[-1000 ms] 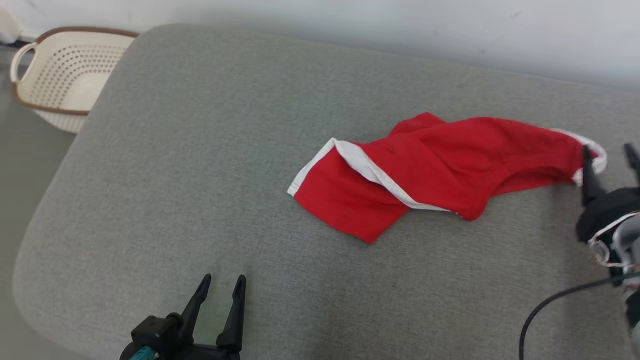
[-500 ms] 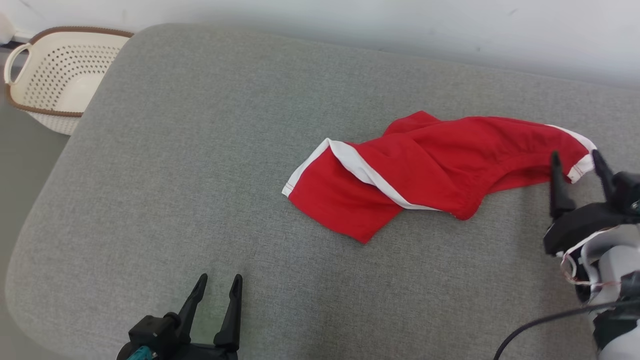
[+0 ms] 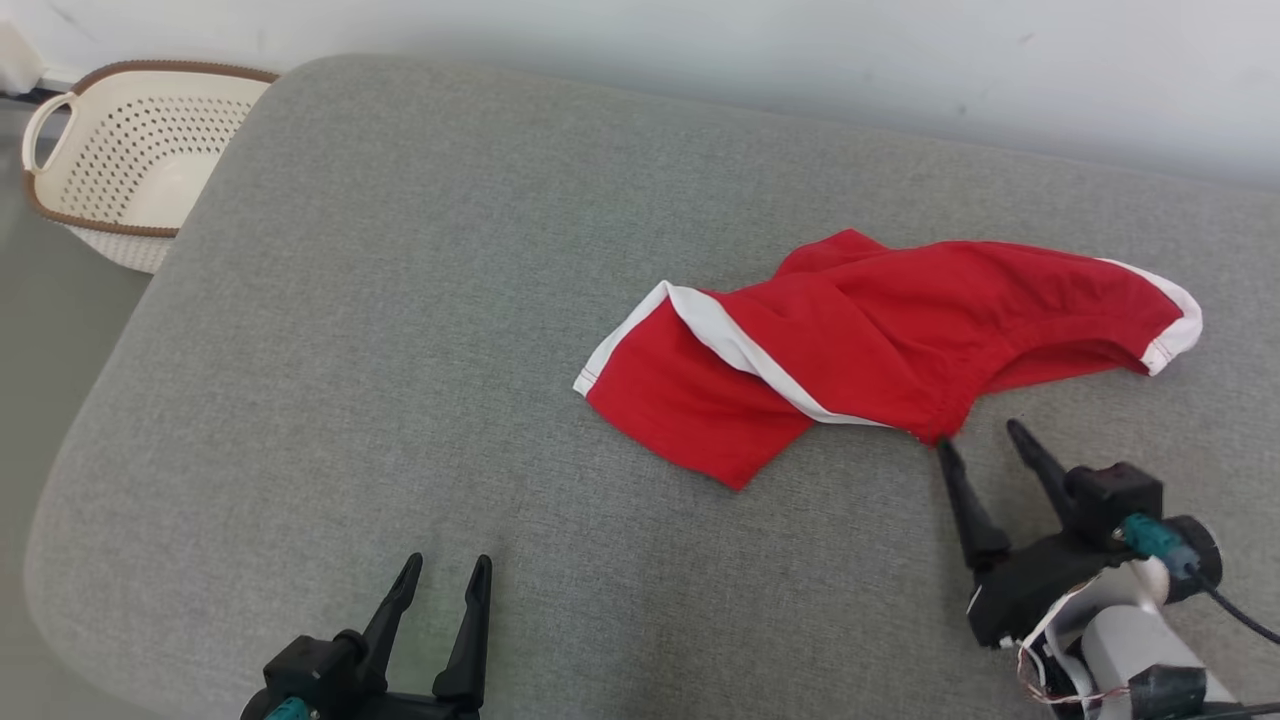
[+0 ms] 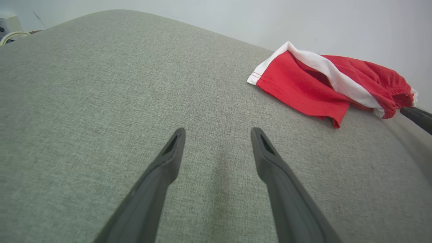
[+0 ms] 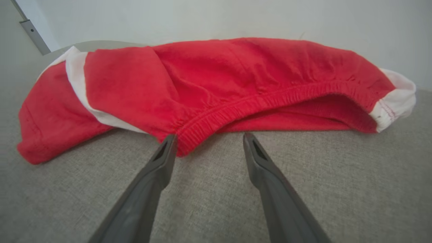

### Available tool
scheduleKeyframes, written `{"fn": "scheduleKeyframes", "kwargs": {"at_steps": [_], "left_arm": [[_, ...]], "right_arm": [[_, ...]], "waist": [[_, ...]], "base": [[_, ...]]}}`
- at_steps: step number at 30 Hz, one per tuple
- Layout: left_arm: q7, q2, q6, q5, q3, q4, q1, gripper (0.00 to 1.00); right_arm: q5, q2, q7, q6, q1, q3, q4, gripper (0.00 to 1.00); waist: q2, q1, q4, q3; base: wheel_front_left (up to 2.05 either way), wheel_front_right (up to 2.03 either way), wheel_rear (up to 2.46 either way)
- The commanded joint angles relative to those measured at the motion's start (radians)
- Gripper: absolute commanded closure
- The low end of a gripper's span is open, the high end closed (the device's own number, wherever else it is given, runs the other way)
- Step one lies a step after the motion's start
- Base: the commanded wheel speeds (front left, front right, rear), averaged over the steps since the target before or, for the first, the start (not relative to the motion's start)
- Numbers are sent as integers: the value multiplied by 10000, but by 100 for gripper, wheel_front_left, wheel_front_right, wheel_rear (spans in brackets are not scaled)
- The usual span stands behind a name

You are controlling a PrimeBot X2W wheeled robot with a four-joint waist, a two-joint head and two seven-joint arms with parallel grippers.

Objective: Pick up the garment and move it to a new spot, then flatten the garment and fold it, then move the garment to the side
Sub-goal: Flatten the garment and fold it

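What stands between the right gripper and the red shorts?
Nothing visible does. The open right gripper sits at the waistband edge of the red shorts, with only bare grey cushion beneath its fingers.

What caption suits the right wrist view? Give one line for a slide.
Open right pincer poised at the elastic waistband of red, white-trimmed shorts lying crumpled on a grey cushion.

- One garment (image 3: 880,340) out there, red with white trim.
- Two grippers: the left gripper (image 3: 447,562) and the right gripper (image 3: 978,435) (two dark fingers apiece, so four in all).
- One basket (image 3: 130,160), cream and perforated.
- One grey cushion (image 3: 400,350) beneath the garment.
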Motion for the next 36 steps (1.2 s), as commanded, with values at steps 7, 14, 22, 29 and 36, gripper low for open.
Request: {"fn": "scheduleKeyframes", "kwargs": {"at_steps": [7, 14, 22, 29, 36], "left_arm": [[-37, 12, 23, 125, 4, -93, 230, 0], [-37, 9, 70, 79, -14, -182, 173, 0], [-37, 9, 157, 15, -8, -193, 98, 0], [-37, 9, 53, 124, 221, -24, 402, 0], [-37, 11, -71, 125, 346, 143, 491, 0]], "right_arm": [[488, -296, -5, -8, -23, 792, 297, 0], [456, -281, -5, -8, -315, 1017, 375, 0], [574, -191, -6, -8, -742, 1384, 148, 100], [1567, -598, -6, -8, -537, 2102, -1035, 100], [3098, -1617, -7, -8, -878, 2872, -2075, 100]], "waist": [[-1, 1, 393, 127], [-1, 1, 567, 293], [-1, 1, 400, 354], [-1, 1, -409, -209], [-1, 1, -1512, -917]], "base": [[0, 0, 0], [0, 0, 0], [0, 0, 0], [0, 0, 0], [0, 0, 0]]}}
